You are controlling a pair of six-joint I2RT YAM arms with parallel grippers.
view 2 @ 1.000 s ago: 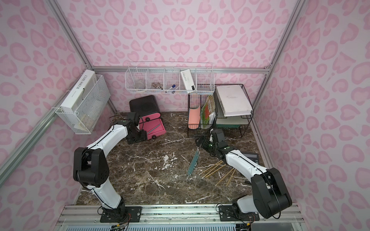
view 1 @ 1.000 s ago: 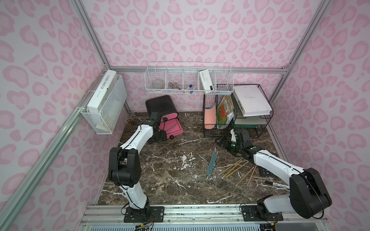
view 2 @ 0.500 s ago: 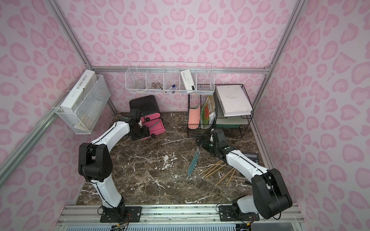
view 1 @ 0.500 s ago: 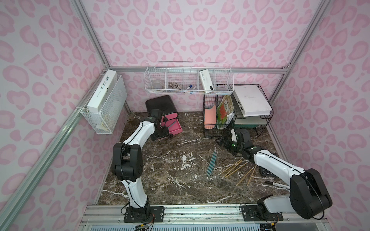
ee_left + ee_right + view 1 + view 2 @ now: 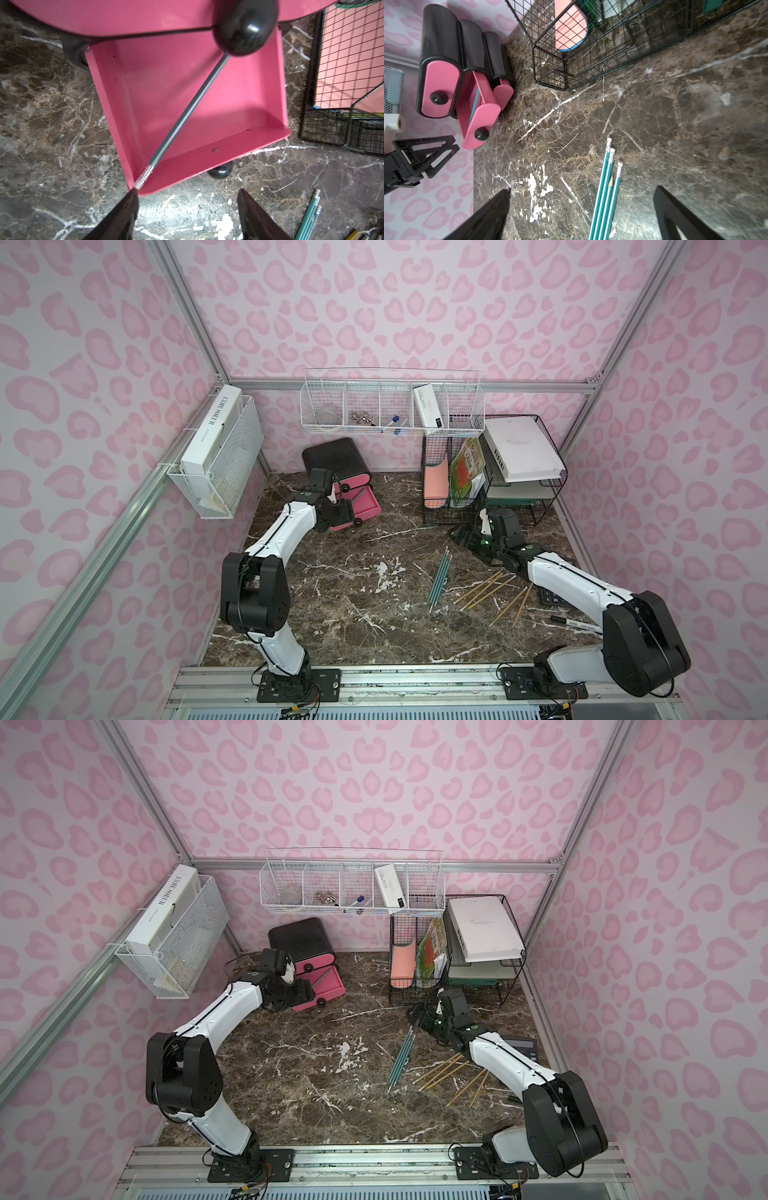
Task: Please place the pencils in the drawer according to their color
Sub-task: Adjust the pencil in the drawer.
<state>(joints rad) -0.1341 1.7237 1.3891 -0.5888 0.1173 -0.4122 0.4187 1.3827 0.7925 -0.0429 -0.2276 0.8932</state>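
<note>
Open marble (image 5: 353,614) between drawer (image 5: 368,508) and pencils (image 5: 439,580)

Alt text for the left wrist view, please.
An open pink drawer holds one teal-green pencil lying corner to corner. The left tool hangs open and empty over the marble table just outside the drawer's front; a blurred black knob juts over its back, and more teal pencils lie on the table nearby.
</note>
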